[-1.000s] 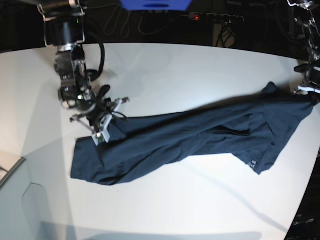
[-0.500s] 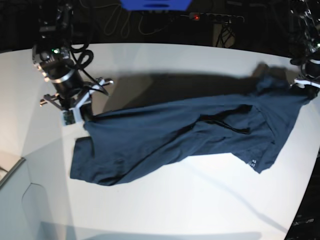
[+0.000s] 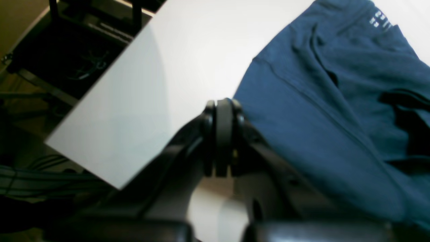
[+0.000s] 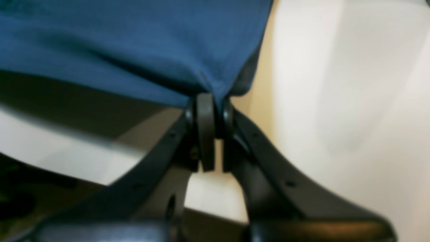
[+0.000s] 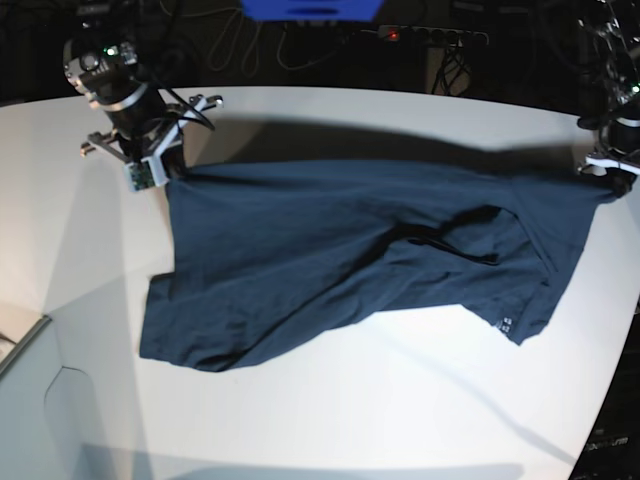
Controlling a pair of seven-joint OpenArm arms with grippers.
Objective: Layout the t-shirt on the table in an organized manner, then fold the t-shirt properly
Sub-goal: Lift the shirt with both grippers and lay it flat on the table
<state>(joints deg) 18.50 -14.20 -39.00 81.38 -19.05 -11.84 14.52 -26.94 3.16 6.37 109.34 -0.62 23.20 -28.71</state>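
The dark navy t-shirt (image 5: 340, 260) hangs stretched across the white table (image 5: 400, 400), its far edge pulled taut between both grippers and its near part resting on the tabletop. My right gripper (image 5: 150, 175) is at the back left, shut on a corner of the fabric (image 4: 134, 40); its pads (image 4: 205, 127) pinch the cloth. At the far right, my left gripper (image 5: 605, 168) is shut on the other end of the t-shirt (image 3: 319, 101). The white label mark (image 5: 503, 325) shows near the right front edge of the shirt and again in the left wrist view (image 3: 379, 18).
A power strip with a red light (image 5: 430, 35) and cables lie behind the table. A blue object (image 5: 310, 10) sits at the top centre. The table's curved edge runs down the right side. A pale panel (image 5: 30, 400) stands at the lower left.
My right gripper has lifted and moved back and left with the shirt corner. The left gripper has moved slightly. The shirt's far edge is now pulled straight and the cloth spreads wider.
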